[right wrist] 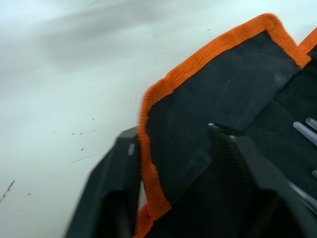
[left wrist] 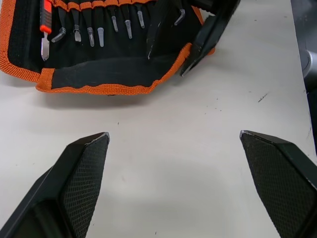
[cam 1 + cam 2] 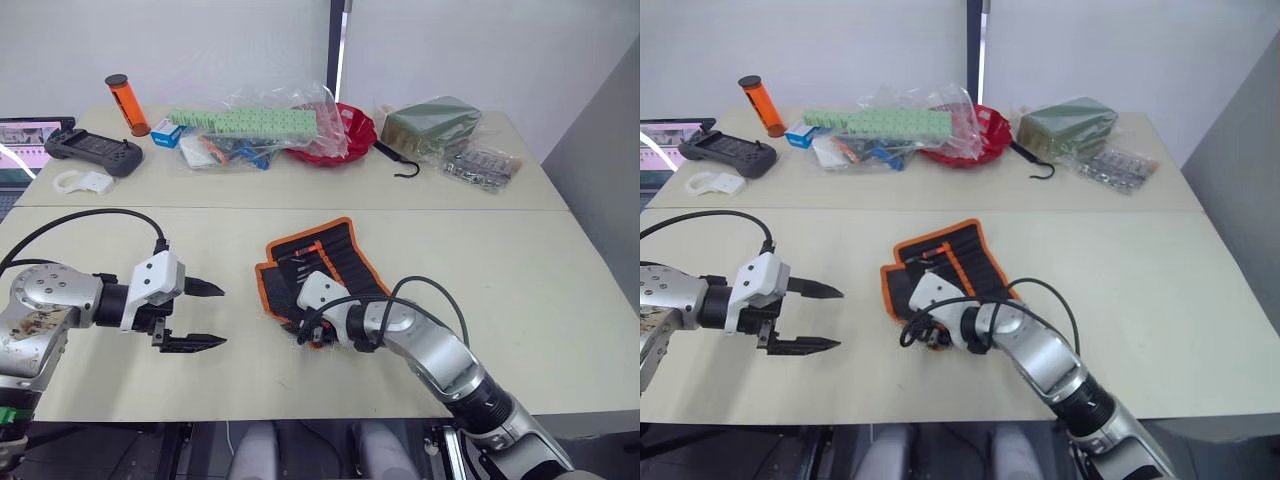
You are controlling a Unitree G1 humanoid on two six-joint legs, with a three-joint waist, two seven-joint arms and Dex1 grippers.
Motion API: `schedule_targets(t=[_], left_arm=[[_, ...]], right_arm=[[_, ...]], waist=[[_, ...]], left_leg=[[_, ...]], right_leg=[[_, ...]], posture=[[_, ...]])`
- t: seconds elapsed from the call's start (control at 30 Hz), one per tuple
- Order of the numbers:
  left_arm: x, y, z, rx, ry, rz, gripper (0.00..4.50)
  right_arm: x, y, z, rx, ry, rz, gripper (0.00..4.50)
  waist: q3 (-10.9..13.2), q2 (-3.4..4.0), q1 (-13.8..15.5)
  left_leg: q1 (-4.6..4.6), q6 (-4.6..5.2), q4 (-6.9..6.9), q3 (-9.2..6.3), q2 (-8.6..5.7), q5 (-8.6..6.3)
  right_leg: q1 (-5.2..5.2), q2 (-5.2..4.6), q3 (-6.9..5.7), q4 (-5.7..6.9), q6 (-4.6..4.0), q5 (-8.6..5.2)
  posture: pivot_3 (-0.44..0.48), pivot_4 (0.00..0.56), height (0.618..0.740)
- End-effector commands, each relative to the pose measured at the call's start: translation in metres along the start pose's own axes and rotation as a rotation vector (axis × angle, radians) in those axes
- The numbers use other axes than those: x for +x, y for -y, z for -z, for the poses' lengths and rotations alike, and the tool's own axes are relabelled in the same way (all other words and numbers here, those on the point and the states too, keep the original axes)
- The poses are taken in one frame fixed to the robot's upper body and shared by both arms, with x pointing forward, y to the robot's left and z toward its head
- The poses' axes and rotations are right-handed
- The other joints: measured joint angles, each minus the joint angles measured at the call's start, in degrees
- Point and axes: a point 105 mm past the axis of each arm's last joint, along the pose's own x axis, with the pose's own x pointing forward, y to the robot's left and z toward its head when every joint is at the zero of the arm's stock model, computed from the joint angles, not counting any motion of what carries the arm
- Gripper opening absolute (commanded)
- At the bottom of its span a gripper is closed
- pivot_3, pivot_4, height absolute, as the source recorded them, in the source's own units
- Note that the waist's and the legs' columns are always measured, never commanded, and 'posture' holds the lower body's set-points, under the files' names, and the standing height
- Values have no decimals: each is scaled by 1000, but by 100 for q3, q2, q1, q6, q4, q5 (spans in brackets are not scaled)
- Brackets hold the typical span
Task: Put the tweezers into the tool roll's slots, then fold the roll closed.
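Right hand (image 3: pixel 305 332) closes on the roll's (image 3: pixel 320 262) orange near edge; lift smoothly across, left hand (image 3: pixel 205 315) spread wide, idle.

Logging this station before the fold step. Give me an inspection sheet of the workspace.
Surface: pale table, bare around the work area.
Job's things: tool roll lies open near the front edge, slim tools seated in its slots; no loose tweezers seen.
Clutter: along the far edge, an orange cylinder, a black controller, plastic bags over a red tray, a black hook, a green packet.
Grippers: left claw open above bare table; right claw closing on the roll's orange-edged flap.
Cables: black cable loops over the left arm, another over the right.
Surroundings: white wall behind; a screen at the far left.
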Motion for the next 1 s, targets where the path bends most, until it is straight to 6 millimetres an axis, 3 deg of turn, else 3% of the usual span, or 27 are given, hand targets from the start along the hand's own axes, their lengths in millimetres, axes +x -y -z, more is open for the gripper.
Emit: schedule_targets(t=[0.03, 0.1, 0.27, 0.57, 1.0], left_arm=[[-4, -5, -3, 51, -16, -5, 4500], [-3, -7, -3, 60, -18, -5, 4500], [5, -17, -9, 112, 9, -16, 4500], [30, -28, -17, 285, 10, 41, 4500], [90, -34, -33, 519, 42, 209, 4500]], right_arm=[[-5, 2, -16, -77, 53, 6, 541], [-7, 3, -17, -93, 58, 3, 26], [-21, 0, -15, -140, 73, -58, 26], [-63, 1, 7, -237, 18, -143, 26], [-90, -1, 13, -203, -6, -107, 26]], waist=[[0, 0, 2], [0, 0, 5], [0, 0, 17], [1, -1, 20], [1, -2, 39]], left_leg=[[0, 0, 0, 0, 0, 0], [0, 0, 1, 0, 0, 0], [-1, 0, 6, 0, -1, 0], [-1, 0, 16, -1, -2, 0], [-4, 1, 32, -3, -10, 0]], right_leg=[[0, 0, 0, 0, 0, 0], [0, 0, 0, 2, 0, 0], [1, 0, -1, 3, 1, 0], [4, 0, -1, 8, 1, 0], [7, -1, 1, 21, 2, -1]], posture=[[0, 150, 740], [0, 150, 740], [0, 150, 740], [0, 150, 740], [0, 150, 740]])
